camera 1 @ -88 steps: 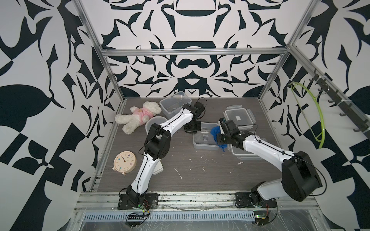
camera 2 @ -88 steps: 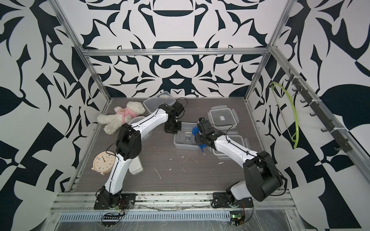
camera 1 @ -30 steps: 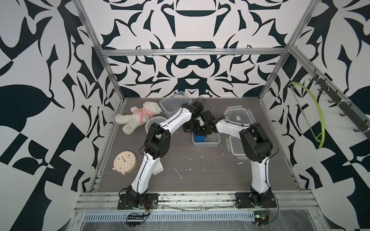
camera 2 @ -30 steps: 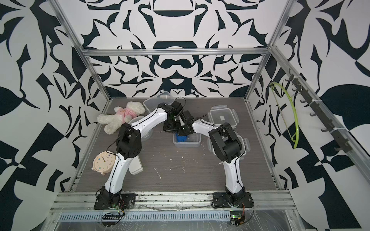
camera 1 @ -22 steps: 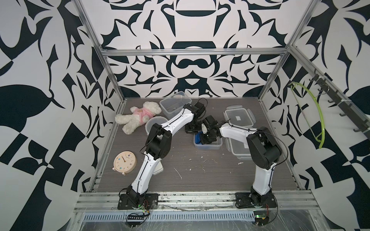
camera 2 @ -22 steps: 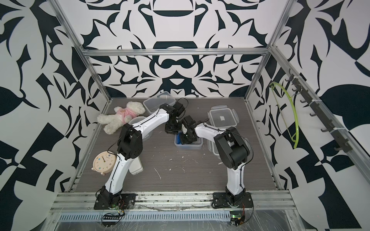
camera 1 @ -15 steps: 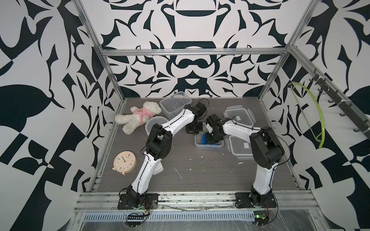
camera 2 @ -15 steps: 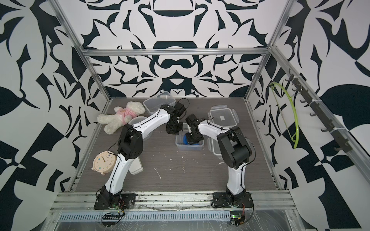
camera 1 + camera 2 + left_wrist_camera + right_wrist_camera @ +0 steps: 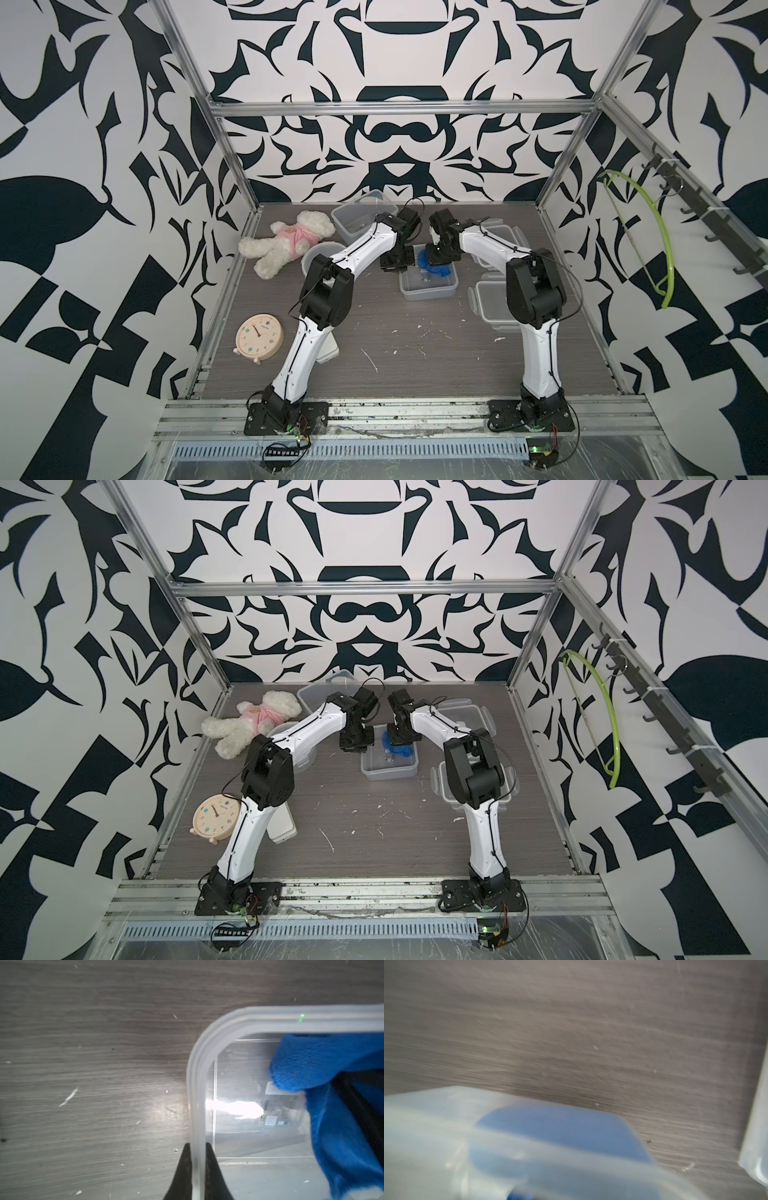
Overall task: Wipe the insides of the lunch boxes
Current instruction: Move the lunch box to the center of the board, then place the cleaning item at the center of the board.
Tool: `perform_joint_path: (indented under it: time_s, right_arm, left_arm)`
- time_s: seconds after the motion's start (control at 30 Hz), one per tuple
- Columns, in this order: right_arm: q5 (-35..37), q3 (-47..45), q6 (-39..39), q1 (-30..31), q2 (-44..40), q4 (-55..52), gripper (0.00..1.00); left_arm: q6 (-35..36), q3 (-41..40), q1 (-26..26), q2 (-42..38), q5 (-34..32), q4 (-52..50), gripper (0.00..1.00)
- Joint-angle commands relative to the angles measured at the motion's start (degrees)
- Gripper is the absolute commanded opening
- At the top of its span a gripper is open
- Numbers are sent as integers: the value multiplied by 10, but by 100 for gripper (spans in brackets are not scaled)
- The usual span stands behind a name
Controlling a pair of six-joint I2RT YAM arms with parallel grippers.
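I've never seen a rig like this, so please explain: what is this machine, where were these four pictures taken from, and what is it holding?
It is a robot: two white arms fixed at the near edge of the table, each ending in a two-fingered gripper. The two wide pictures look down from overhead, nearly alike; the two close-ups come from cameras on the wrists. The left gripper pinches the rim of an open clear box, as if to steady it. The right gripper holds a blue cloth inside that box. Also on the table: a teddy bear, a clock, another clear box and loose lids.
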Motion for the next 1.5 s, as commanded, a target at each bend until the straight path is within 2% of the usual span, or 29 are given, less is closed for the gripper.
perform_joint_path:
  time_s: [0.0, 0.2, 0.33, 0.5, 0.7, 0.8, 0.97, 1.0, 1.03, 1.1, 1.23, 1.27, 1.3, 1.37, 1.4, 1.43, 1.47]
  right_arm:
    - [-61, -35, 18, -8, -112, 162, 0]
    - [-66, -111, 26, -23, -248, 176, 0]
    - [-22, -177, 26, -22, -349, 160, 0]
    - [12, -273, 21, -22, -447, 117, 0]
    - [-22, -399, 55, -19, -534, 61, 0]
    - [-33, -472, 69, 17, -564, 21, 0]
    - [15, -564, 118, 147, -584, -5, 0]
    - [32, -573, 133, 175, -578, -1, 4]
    - [41, -579, 142, 197, -567, 8, 12]
    - [49, -581, 151, 227, -531, 30, 33]
    - [61, -565, 153, 283, -439, 75, 54]
    - [58, -565, 153, 290, -429, 87, 63]
    - [53, -567, 156, 295, -421, 103, 71]
    - [46, -576, 166, 298, -423, 124, 75]
    - [45, -581, 170, 298, -432, 129, 94]
    - [48, -586, 173, 298, -445, 129, 100]
    - [49, -590, 173, 299, -458, 127, 100]
  left_arm:
    - [26, 68, -7, 47, 19, -58, 0]
    - [22, 201, 13, 125, 31, -93, 0]
    - [5, 232, 30, 138, 46, -75, 1]
    - [-17, 203, 40, 115, 79, -4, 19]
    - [-45, 208, 40, 107, 101, 40, 31]
    - [-57, 206, 39, 100, 110, 48, 38]
    - [-65, 153, 39, 49, 104, 71, 45]
    - [-64, 140, 39, 35, 98, 73, 45]
    - [-64, 126, 39, 21, 92, 74, 45]
    - [-62, 98, 39, -7, 80, 74, 45]
    - [-57, 33, 37, -66, 56, 76, 45]
    - [-56, 18, 36, -77, 50, 76, 45]
    - [-56, 2, 36, -88, 45, 77, 46]
    - [-56, -26, 36, -107, 39, 80, 45]
    - [-56, -39, 36, -114, 39, 82, 45]
    - [-56, -51, 35, -121, 38, 85, 45]
    - [-56, -60, 35, -124, 38, 88, 45]
